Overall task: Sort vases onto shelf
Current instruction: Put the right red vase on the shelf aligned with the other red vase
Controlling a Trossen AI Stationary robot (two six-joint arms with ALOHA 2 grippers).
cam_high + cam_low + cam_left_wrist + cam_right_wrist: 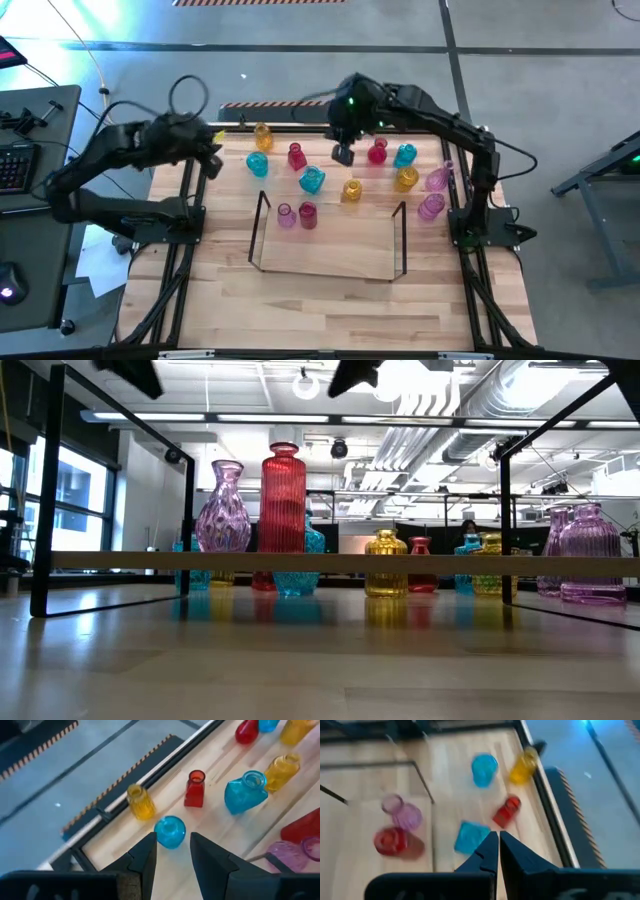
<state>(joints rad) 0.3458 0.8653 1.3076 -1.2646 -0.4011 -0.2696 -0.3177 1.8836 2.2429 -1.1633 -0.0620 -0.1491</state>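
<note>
Above the table's far edge: right gripper [343, 153], fingers nearly together, gripping nothing; red vase [296, 156] at its 9 o'clock.
Left gripper [213, 157]: parted, empty, round cyan vase [170, 831] just ahead.
Low view only: ribbing on tall red vase [283, 497].
Shelf [330, 266]: holds pink vase [286, 215] and red vase.

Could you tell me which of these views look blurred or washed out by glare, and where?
Right wrist view: smeared throughout, the red vase and cyan vase soft-edged. Low view: ceiling lights blow out the top; the shelf and vases stay sharp. High view: pale glare on the floor at upper left. Left wrist view: crisp, round cyan vase clear.
</note>
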